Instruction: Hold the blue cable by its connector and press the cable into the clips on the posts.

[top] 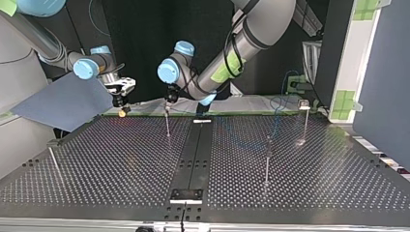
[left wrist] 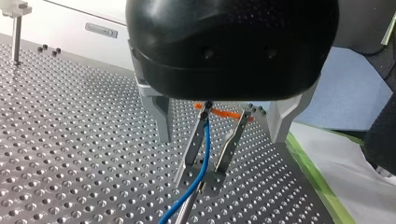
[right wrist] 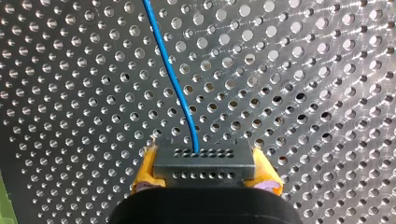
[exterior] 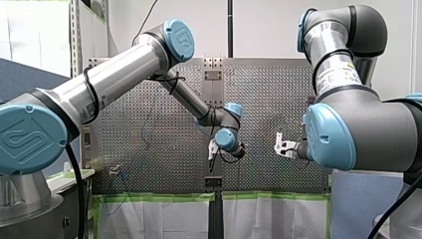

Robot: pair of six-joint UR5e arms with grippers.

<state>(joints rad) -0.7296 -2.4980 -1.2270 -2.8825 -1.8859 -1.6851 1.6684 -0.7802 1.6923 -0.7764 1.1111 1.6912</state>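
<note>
Perforated metal desk (top: 121, 159) with a few thin posts sticking up and a dark backdrop behind the arms.

So here's where I'm at. My right claw (right wrist: 205, 173) is clamped on the black connector (right wrist: 204, 158), with the yellow pads (right wrist: 145, 173) squeezing it from both ends. The blue cable (right wrist: 173, 84) leaves it straight ahead over the holes.

My left claw (left wrist: 204, 178) has its metal fingers (left wrist: 195, 144) spread wide around the cable, which runs lengthwise down between them. It doesn't look pinched at the tips to me.

Right under those tips is a post (top: 167, 126). In the top view the left claw sits directly over it, and the right claw is off to the view's left, near but apart.

That's really what it all turns on: the post is below and the cable above it, strung roughly from one claw to the other. My guess is the next move is a straight push down with the left arm while the right holds the line taut.

The clip itself is in the gap between the tips, but I can't tell if the cable's already seated. No containers here apart from the clips. Whether the cable sits in the second post (top: 267, 162) at the top view's right is too faint to call.
</note>
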